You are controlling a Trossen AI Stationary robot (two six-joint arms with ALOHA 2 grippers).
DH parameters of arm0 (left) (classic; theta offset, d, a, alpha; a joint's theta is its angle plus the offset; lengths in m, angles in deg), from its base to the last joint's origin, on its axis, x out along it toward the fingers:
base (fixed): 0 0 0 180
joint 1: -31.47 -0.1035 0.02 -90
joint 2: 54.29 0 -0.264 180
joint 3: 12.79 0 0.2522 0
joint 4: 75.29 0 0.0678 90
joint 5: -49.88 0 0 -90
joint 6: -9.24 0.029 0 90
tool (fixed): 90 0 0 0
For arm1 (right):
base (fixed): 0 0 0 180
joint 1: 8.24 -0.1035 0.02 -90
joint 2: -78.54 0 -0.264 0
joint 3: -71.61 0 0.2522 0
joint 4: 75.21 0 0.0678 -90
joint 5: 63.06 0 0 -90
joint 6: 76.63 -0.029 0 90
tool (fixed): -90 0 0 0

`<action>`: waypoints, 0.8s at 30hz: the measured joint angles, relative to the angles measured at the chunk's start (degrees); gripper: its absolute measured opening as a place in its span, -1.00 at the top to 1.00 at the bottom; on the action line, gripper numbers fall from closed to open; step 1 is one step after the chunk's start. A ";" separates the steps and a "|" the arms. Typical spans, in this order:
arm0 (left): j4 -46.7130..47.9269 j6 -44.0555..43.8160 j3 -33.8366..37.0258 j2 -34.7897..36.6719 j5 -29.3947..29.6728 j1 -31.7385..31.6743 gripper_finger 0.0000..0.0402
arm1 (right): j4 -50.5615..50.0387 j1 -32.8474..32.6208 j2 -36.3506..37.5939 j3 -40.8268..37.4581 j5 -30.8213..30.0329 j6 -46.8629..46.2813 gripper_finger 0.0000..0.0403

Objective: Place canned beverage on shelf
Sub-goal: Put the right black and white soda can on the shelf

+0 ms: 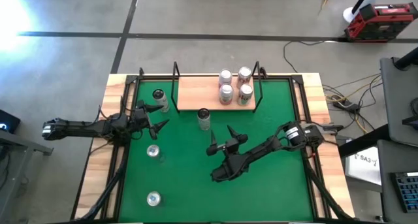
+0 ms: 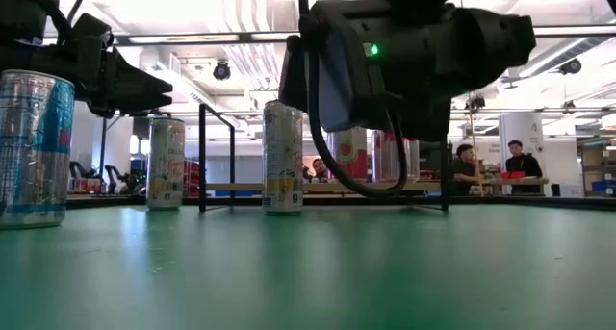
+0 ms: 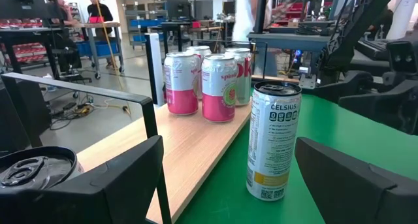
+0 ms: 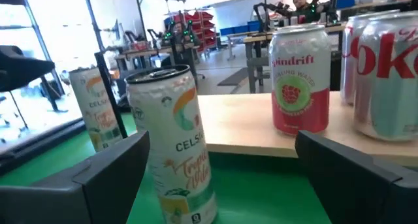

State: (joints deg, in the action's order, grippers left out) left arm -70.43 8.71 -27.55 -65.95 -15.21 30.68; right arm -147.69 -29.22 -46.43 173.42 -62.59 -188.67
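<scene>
1. The shelf (image 1: pixel 196 93) sits along the table's far edge, with four cans (image 1: pixel 235 85) already standing at its right end; its left and middle boards are bare.

2. The can in play looks to be the Celsius can (image 1: pixel 204 119), upright on the green mat (image 1: pixel 261 191) just in front of the shelf's front edge, near the middle of the table's far half. It is not yet held.

3. The right gripper (image 1: pixel 222 138) is nearest it, fingers spread wide and empty, pointing at the can from the near-right. In the right wrist view the can (image 4: pixel 176 145) stands off toward one finger rather than centred between them (so the approach needs a sideways correction first).

4. The left gripper (image 1: pixel 154 116) hovers near the table's left edge with its fingers apart, holding nothing, close to a second Celsius can (image 1: pixel 159 98) beside the shelf's left post. Two more cans (image 1: pixel 153 151) stand on the mat toward the near-left corner.

5. To do this well, I would:
   - centre the can between the fingers before closing;
   - grip mid-body, keeping it upright;
   - lift clear of the shelf's front lip, since the board sits above the mat;
   - set it down on the bare wood left of the four cans, steering wide of the black posts.
</scene>
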 joint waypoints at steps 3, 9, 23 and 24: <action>0.00 0.00 0.00 0.00 0.00 0.00 -0.65 | 1.97 0.00 -0.02 -0.28 -0.29 -0.86 -0.86; 0.00 0.00 -0.02 0.00 0.00 0.00 -0.65 | 9.79 0.00 -0.02 -0.28 -0.51 4.31 -0.86; 0.00 0.00 0.00 0.00 0.00 0.02 -0.65 | 18.01 -0.87 -0.09 11.64 18.02 35.45 -0.86; 0.00 0.01 -0.01 0.00 0.00 0.02 -0.65 | 18.22 -0.37 -0.09 12.09 20.72 32.48 -0.86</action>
State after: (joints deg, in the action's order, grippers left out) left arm -70.43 8.72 -27.56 -65.95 -15.21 30.70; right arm -129.48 -29.59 -46.52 185.50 -41.86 -156.19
